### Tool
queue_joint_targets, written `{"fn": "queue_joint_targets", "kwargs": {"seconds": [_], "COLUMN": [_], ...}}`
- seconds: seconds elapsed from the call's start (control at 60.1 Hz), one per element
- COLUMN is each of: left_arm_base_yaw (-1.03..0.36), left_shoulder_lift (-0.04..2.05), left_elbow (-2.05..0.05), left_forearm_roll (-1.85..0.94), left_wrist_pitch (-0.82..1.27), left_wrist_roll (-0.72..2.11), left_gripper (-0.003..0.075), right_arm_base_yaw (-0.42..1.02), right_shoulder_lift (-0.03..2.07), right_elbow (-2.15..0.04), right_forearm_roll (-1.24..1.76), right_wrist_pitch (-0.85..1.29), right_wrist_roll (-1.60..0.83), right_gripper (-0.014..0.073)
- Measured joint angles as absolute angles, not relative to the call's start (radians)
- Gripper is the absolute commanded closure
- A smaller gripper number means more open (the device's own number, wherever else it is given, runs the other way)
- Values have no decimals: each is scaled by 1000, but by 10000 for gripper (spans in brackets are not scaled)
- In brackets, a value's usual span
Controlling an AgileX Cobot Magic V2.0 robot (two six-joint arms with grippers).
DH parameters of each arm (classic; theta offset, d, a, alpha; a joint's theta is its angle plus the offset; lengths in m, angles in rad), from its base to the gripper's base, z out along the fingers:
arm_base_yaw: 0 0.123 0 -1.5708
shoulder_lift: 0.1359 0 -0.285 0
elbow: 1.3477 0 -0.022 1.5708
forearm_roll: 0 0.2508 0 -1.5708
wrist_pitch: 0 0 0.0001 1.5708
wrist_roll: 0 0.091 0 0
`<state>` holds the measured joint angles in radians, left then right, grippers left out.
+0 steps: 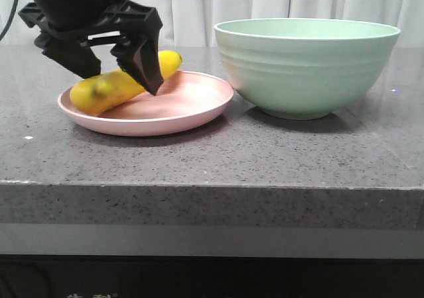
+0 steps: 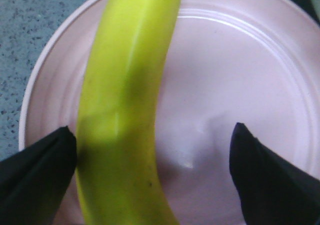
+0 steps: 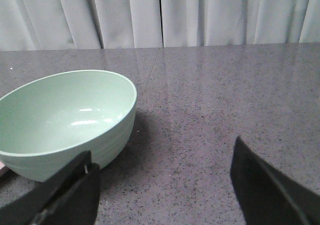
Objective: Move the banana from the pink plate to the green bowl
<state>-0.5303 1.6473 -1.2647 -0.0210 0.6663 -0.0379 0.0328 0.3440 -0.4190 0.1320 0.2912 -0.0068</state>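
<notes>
The yellow banana (image 1: 116, 86) lies on the pink plate (image 1: 192, 109) at the left of the table. My left gripper (image 1: 119, 69) is open and straddles the banana's middle, one finger on each side, low over the plate. In the left wrist view the banana (image 2: 125, 110) runs up between my fingers, close against one finger (image 2: 35, 170) and well apart from the other, over the plate (image 2: 235, 75). The green bowl (image 1: 308, 66) stands right of the plate and looks empty (image 3: 65, 115). My right gripper (image 3: 162, 185) is open above bare table beside the bowl; it does not show in the front view.
Grey speckled stone table (image 1: 212, 159) with its front edge near the camera. White curtain (image 1: 265, 0) behind. The plate's rim nearly touches the bowl's base.
</notes>
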Motion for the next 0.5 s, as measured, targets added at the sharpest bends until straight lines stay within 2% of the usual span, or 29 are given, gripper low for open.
{"fn": "queue_joint_targets", "kwargs": {"seconds": [0.499], "left_arm_base_yaw": [-530], "left_shoulder_lift": [1657], "left_elbow": [-1265], "left_forearm_roll": [-21], "left_wrist_pitch": [667], "left_wrist_roll": [-38], "left_gripper": [114], "right_arm_base_yaw": [33], "right_shoulder_lift": [344], "right_elbow": [-419], "right_forearm_roll": [132], "right_wrist_pitch": [309], "right_wrist_roll": [-7], "right_gripper": [32]}}
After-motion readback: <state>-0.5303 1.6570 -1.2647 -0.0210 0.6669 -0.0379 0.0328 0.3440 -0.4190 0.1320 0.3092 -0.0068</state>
